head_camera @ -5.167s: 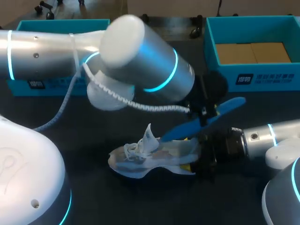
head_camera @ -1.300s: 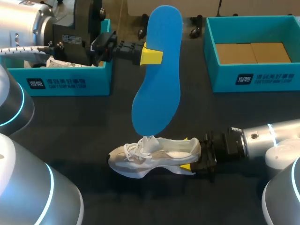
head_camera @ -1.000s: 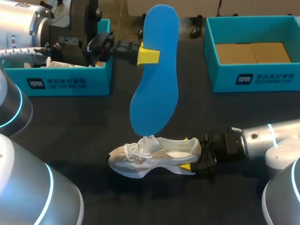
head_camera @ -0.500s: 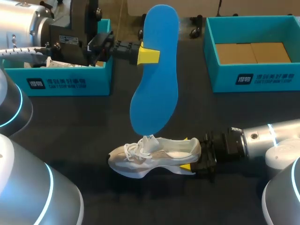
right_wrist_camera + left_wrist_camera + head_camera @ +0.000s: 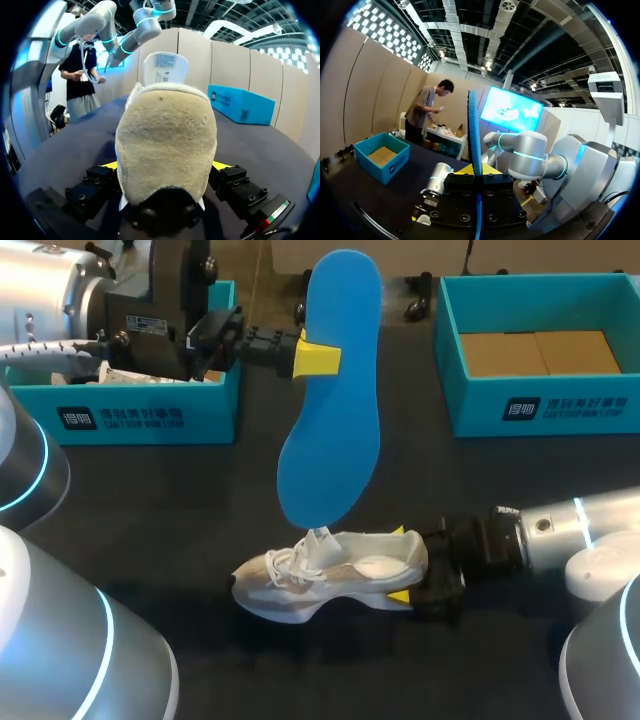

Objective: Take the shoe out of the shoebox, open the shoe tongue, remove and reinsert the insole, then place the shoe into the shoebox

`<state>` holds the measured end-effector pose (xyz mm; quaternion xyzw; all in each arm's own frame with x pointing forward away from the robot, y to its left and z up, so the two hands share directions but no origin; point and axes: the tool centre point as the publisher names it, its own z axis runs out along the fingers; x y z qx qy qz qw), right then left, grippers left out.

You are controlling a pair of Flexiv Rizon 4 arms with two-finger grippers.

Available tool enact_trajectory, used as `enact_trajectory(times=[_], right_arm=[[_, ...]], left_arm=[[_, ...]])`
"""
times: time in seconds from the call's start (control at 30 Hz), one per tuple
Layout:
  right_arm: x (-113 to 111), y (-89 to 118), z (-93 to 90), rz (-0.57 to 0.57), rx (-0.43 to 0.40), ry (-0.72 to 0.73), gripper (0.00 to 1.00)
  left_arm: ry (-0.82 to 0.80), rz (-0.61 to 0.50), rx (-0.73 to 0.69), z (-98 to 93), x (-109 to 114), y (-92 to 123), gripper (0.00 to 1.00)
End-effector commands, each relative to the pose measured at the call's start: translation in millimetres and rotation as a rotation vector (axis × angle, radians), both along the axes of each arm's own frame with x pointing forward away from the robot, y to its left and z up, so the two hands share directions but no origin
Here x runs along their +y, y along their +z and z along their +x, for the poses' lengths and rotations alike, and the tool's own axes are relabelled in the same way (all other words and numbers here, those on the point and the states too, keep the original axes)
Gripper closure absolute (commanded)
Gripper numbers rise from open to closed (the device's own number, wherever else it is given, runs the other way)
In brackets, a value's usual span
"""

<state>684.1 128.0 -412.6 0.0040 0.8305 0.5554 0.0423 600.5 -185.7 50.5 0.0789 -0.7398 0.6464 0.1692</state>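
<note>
Table (image 5: 200, 500) centre: insole (image 5: 332, 390) above shoe (image 5: 330, 575).

Head view: left shoebox (image 5: 150, 415) mostly hidden behind left arm (image 5: 50, 285), inside can't be made out; right shoebox (image 5: 540, 400) cut off at view's edge; right gripper (image 5: 401, 564): fingers largely covered by shoe (image 5: 320, 580) heel, only yellow bits show; right wrist view: heel fills the front, toe & laces hidden behind it; left wrist view: insole (image 5: 473, 130) seen edge-on, faces not visible, lower end lost inside left gripper (image 5: 477, 172)
</note>
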Motion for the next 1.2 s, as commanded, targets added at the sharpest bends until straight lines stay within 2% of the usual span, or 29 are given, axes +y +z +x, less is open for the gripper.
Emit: enact_trajectory(times=[0.03, 0.2, 0.4, 0.47, 0.6, 0.73, 0.9, 1.2], right_arm=[[-10.2, 9.3, -3.2, -0.063, 0.003, -0.003, 0.0], [-21.2, 19.5, -2.7, -0.128, 0.001, 0.003, 0.0], [-35.8, 28.6, -5.0, -0.276, 0.04, 0.026, 0.0], [-41.7, 33.6, -5.8, -0.359, 0.063, 0.019, 0.0], [-47.6, 45.0, -6.7, -0.444, 0.079, -0.012, 0.0], [-46.5, 57.3, -5.6, -0.587, 0.097, -0.026, 0.0], [-44.2, 66.9, -3.9, -0.697, 0.092, -0.028, 0.0], [-40.2, 79.8, -8.9, -0.893, 0.137, -0.01, 0.0]], left_arm=[[-0.003, 0.002, 0.0, 1.3, -1.4, 0.0, 1.0], [-0.003, 0.002, 0.0, 1.3, -1.4, 0.0, 1.0], [-0.003, 0.002, 0.0, 1.3, -1.4, 0.0, 1.0], [-0.003, 0.002, 0.0, 1.3, -1.4, 0.0, 1.0], [-0.003, 0.002, 0.0, 1.3, -1.4, 0.0, 1.0], [-0.003, 0.002, 0.0, 1.3, -1.4, 0.0, 1.0], [-0.003, 0.002, 0.0, 1.3, -1.4, 0.0, 1.0], [-0.003, 0.002, 0.0, 1.3, -1.4, 0.0, 1.0]])
